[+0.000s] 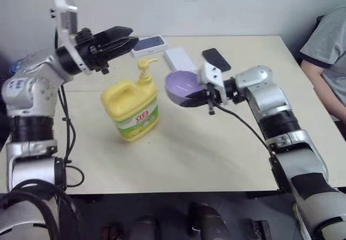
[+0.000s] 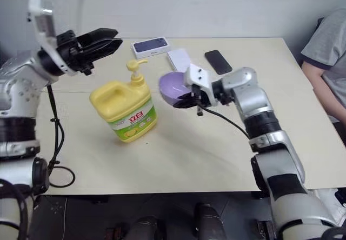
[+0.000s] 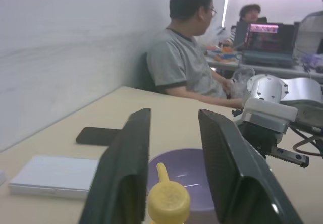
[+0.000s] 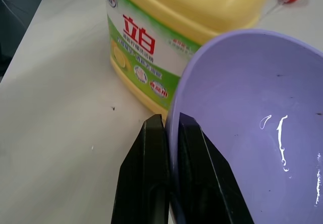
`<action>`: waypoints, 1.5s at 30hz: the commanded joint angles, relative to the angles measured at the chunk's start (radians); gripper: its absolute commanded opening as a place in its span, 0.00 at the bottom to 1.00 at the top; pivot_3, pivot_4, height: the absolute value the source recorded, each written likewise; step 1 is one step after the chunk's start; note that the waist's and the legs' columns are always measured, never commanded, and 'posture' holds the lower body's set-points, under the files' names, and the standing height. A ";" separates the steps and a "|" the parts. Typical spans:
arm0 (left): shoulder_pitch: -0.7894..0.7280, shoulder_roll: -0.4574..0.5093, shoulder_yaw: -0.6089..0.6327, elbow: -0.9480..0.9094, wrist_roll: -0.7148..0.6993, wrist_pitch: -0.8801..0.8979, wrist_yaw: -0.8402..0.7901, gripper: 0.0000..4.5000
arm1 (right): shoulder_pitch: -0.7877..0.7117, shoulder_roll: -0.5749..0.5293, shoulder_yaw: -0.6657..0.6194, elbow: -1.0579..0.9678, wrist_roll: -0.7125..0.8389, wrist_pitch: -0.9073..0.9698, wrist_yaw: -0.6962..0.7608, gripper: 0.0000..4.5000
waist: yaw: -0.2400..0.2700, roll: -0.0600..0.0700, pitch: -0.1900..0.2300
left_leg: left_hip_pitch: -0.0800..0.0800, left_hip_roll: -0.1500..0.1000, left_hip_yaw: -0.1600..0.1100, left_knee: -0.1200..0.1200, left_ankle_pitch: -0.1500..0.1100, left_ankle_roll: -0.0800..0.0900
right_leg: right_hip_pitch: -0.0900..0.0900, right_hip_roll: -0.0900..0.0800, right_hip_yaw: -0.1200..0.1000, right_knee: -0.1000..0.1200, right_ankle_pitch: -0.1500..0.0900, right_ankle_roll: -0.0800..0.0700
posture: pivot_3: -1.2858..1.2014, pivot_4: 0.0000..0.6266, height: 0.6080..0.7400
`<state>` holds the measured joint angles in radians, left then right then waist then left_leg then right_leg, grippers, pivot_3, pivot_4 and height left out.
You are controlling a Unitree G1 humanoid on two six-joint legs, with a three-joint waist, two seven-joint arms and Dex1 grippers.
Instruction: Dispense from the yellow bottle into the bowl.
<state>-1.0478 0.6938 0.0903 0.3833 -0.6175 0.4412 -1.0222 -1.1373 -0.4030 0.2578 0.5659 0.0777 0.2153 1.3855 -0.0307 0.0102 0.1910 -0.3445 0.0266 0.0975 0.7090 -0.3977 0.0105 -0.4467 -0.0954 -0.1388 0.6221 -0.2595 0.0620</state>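
Yellow plastic identifies the bottle (image 1: 131, 109), a squat jug with a moulded handle, a pump dispenser top (image 1: 144, 67) and a green-and-white label with red lettering. It stands upright on the pale tabletop (image 1: 205, 148), left of centre.

Right gripper (image 4: 170, 133): the two black fingers are pressed together on the rim of the lavender bowl (image 1: 183, 86), one finger inside the wall and one outside. The bowl is held off the table, tilted, just beside the pump spout on the bottle's right side. A few thin streaks of reflected light show on the bowl's inner surface.

Left gripper (image 1: 125, 42): raised above and behind the bottle, pointing toward the pump top. In the left wrist view the fingers (image 3: 126, 168) stand apart with a gap between them, the pump head showing in that gap; they hold nothing.

Far edge of the table: a boxed phone (image 1: 150, 45), a white flat box (image 1: 179, 59) and a black phone (image 1: 216, 59). A seated person in a grey shirt (image 1: 327, 51) is at the right edge.
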 commanded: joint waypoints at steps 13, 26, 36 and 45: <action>-0.013 -0.050 -0.054 0.044 0.198 -0.090 -0.056 0.00 | -0.154 0.035 -0.004 0.121 -0.039 -0.067 -0.017 0.00 | -0.003 0.000 0.000 | -0.009 0.002 -0.003 0.007 0.000 0.000 | -0.004 -0.002 -0.004 0.003 0.000 0.000 | 0.52 0.24 1.00; -0.008 -0.063 -0.099 0.074 0.264 0.031 -0.016 0.00 | -0.206 0.049 0.000 0.165 -0.085 -0.138 -0.038 0.00 | -0.001 0.000 0.000 | -0.008 0.003 -0.004 0.009 0.000 0.001 | -0.003 -0.003 -0.005 0.005 0.000 0.000 | 0.52 0.24 1.00; 0.050 -0.053 -0.138 0.016 0.274 0.133 -0.036 0.00 | -0.219 0.057 -0.010 0.175 -0.081 -0.143 -0.044 0.00 | -0.001 0.000 0.000 | -0.006 0.003 -0.005 0.009 0.000 0.001 | -0.002 -0.003 -0.003 0.006 0.000 0.000 | 0.52 0.24 1.00; 0.075 -0.061 -0.135 0.054 0.293 0.120 -0.012 0.00 | -0.216 0.057 -0.013 0.167 -0.075 -0.135 -0.041 0.00 | -0.001 0.000 -0.001 | -0.003 0.003 -0.005 0.009 0.000 0.001 | 0.001 -0.003 0.004 0.006 0.000 0.000 | 0.52 0.24 1.00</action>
<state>-1.0361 0.6426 0.0216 0.3699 -0.3909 0.5224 -1.0382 -1.3264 -0.3501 0.2673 0.7559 -0.0165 0.0874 1.3420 -0.0313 0.0103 0.1901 -0.3469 0.0300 0.0922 0.7179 -0.3975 0.0110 -0.4454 -0.0986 -0.1348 0.6278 -0.2595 0.0621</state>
